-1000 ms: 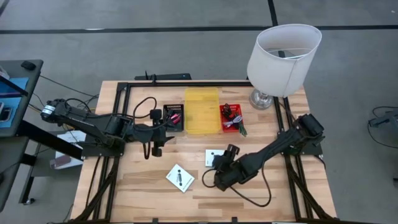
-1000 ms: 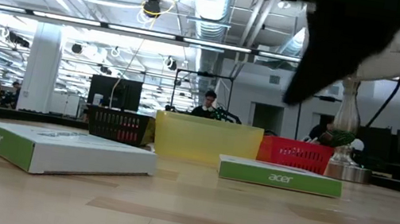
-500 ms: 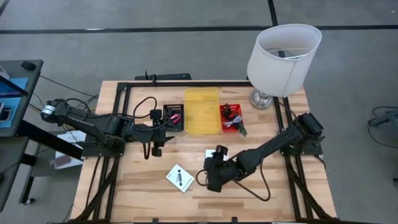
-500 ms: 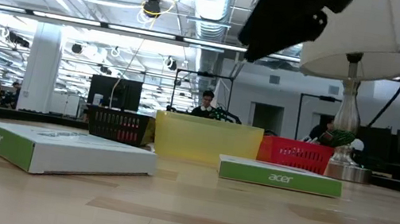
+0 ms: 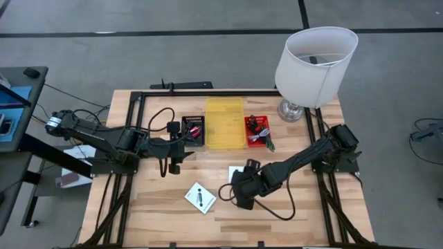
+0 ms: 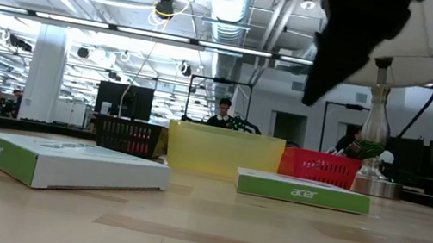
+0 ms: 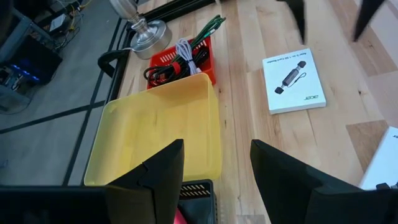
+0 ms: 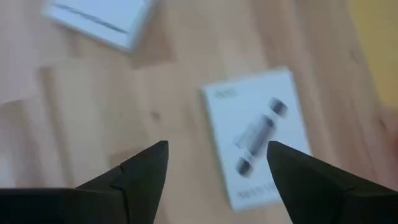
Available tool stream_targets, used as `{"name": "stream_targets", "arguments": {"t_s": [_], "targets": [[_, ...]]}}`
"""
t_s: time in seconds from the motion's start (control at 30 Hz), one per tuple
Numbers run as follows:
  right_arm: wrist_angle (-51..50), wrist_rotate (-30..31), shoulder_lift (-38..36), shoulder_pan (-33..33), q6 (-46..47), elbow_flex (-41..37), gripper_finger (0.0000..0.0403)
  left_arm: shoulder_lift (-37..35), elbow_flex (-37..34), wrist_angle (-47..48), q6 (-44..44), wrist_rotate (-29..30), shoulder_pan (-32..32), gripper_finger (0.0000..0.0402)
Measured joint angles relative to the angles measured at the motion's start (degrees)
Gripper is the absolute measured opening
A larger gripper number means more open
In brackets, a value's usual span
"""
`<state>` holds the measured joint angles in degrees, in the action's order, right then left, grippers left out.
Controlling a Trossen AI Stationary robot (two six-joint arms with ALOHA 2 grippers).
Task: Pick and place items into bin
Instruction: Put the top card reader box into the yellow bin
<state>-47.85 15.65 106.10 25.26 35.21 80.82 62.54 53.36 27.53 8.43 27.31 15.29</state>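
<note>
White card lies flat beneath the right gripper, jaws spread, holding nothing.

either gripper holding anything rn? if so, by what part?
No. Right gripper is open, empty, above a white box. Left gripper is open, empty, near the yellow bin.

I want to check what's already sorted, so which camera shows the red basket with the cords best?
The left wrist view: the red basket is seen from above, with cords and green sticks inside. The high view shows it small beside the yellow bin. The low view shows only its side wall. The right wrist view misses it.
</note>
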Motion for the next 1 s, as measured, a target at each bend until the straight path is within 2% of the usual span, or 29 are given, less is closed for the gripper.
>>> {"name": "stream_targets", "arguments": {"t_s": [0.1, 0.3, 1.0], "targets": [[-3.2, 1.15, 0.0, -0.41, 4.01, 0.0, 0.0282, 0.0, 0.0, 0.0, 0.0, 0.0, 0.0, 0.0178], [-0.45, 1.06, 0.0, 0.76, -0.64, 0.0, 0.0286, 0.0, 0.0, 0.0, -0.02, 0.0, 0.0, 0.0178], [-2.0, 0.98, 0.0, 0.19, 0.8, 0.0, 0.0287, 0.0, 0.0, 0.0, -0.09, 0.02, 0.0, 0.0178]]}}
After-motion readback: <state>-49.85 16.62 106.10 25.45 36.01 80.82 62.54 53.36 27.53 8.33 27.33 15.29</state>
